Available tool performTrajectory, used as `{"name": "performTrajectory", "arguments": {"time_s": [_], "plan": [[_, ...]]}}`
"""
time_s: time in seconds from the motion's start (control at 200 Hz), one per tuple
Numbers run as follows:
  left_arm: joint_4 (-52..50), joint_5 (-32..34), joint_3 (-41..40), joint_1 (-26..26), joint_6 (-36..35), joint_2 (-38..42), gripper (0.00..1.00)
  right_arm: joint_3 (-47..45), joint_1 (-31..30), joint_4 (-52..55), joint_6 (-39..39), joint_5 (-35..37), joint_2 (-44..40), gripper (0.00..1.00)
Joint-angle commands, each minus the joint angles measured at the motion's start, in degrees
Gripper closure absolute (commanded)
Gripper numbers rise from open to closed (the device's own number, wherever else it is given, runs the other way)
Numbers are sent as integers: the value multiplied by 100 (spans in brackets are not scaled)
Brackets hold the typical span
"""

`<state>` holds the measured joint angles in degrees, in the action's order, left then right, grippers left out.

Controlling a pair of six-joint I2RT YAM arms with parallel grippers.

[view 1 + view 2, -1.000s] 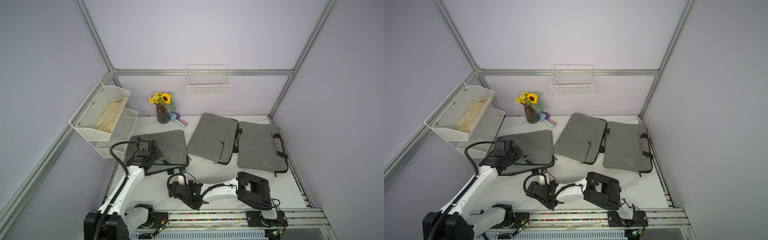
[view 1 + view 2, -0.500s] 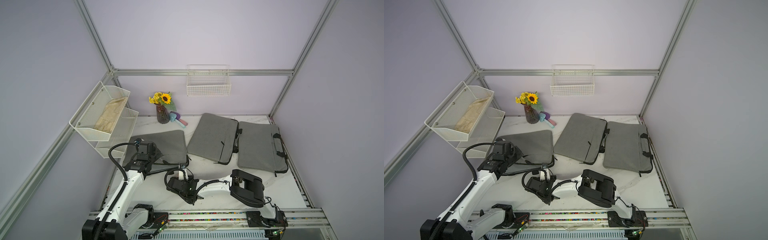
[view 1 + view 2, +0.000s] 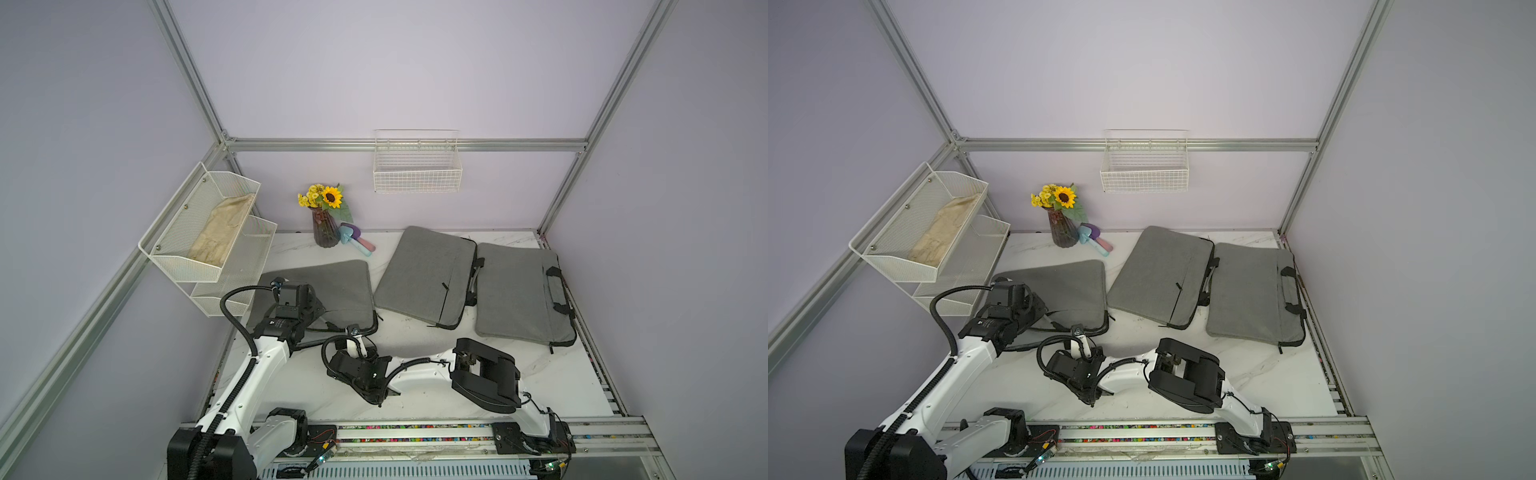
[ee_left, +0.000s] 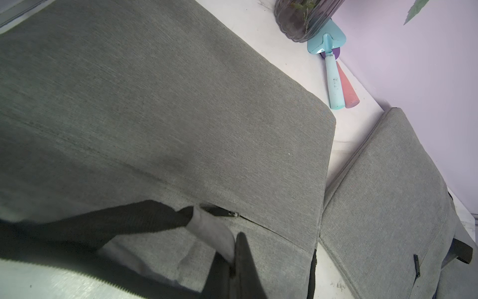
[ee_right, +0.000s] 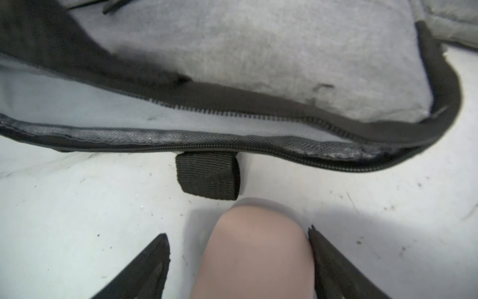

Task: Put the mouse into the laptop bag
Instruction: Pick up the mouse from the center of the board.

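A vase of sunflowers (image 3: 325, 226) and two small trowels (image 3: 357, 242) stand by the back wall, below and left of a wire basket (image 3: 417, 174). Right of the laptop bag (image 3: 332, 286), a middle bag (image 3: 424, 270) and an end bag (image 3: 519, 291) lie zipped on the desk (image 3: 548, 374). A black webbing tab (image 5: 208, 178) lies between the mouse (image 5: 256, 259) and the bag's unzipped mouth (image 5: 232, 124), which shows pale lining. The mesh wall rack (image 3: 245, 266) holds a beige cloth (image 3: 220, 232) in its upper tier.

The left hand (image 4: 236, 246) is clamped on the bag's upper lip. The right hand (image 5: 237, 234) stands spread around the mouse, one finger touching, one clear. The mouse is smooth, rounded and pinkish-beige, just outside the mouth.
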<state>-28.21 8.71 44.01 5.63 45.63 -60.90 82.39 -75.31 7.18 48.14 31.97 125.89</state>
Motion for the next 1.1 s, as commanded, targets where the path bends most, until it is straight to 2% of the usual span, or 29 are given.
{"name": "performTrajectory", "arguments": {"time_s": [0.0,0.175,0.29,0.435,0.715,0.775,0.825,1.095], "plan": [[363,-102,-117,-27,-80,18,100,-284,-189,605,2,-781,414,18],[352,-98,-125,-26,-58,-7,100,-498,-383,1021,106,-210,249,21],[365,-130,-147,-36,-21,-34,100,-652,-397,899,79,-297,258,27],[377,-171,-156,-54,-19,-70,100,-412,-377,1221,259,-205,440,31],[388,-214,-168,-110,7,-132,100,-239,-305,1251,302,-549,682,29],[373,-228,-165,-123,8,-132,100,-249,-305,1235,308,-586,701,42],[363,-230,-156,-132,16,-125,100,-316,-300,1205,336,-586,626,51],[387,-312,-204,-159,35,-29,100,-851,-225,742,-31,-492,-465,51]]}}
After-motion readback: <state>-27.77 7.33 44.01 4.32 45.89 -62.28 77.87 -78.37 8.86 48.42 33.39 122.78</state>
